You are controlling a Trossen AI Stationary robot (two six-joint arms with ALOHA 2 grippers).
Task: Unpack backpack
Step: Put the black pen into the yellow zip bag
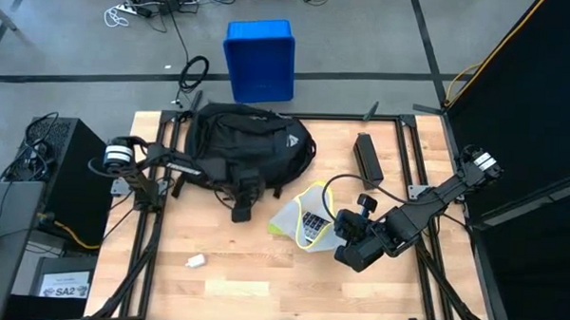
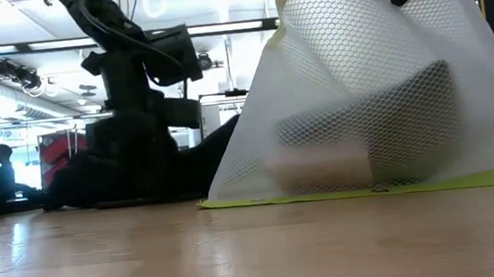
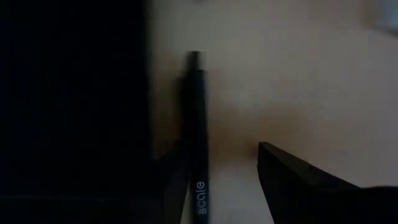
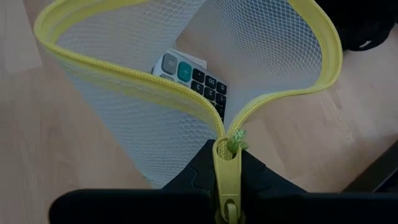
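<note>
The black backpack [image 1: 247, 144] lies at the table's far side, left of middle. My left gripper [image 1: 240, 214] points down, open, just in front of it. A black pen [image 3: 198, 124] lies on the wood between its fingers, close to one finger [image 3: 171, 180] and apart from the other [image 3: 298, 180]. My right gripper [image 1: 344, 240] is shut on a white mesh pouch with a yellow zip [image 1: 307, 223], right of middle. The pouch's mouth gapes, and a calculator [image 4: 193, 78] shows inside it. My left gripper has the pen close beside one finger; I cannot tell whether that finger touches it. My right gripper pinches the end of the pouch's yellow zip [image 4: 227, 163], where the two sides of the zip meet, coming at it slanting down from the right. That end is held up, and the pouch's lower edge [image 2: 370, 187] rests on the table.
A long black case [image 1: 368, 158] lies at the far right of the table. A small white object [image 1: 196, 261] lies near the front left. A blue bin [image 1: 260, 59] stands on the floor beyond the far edge. Bare wood shows along the near side.
</note>
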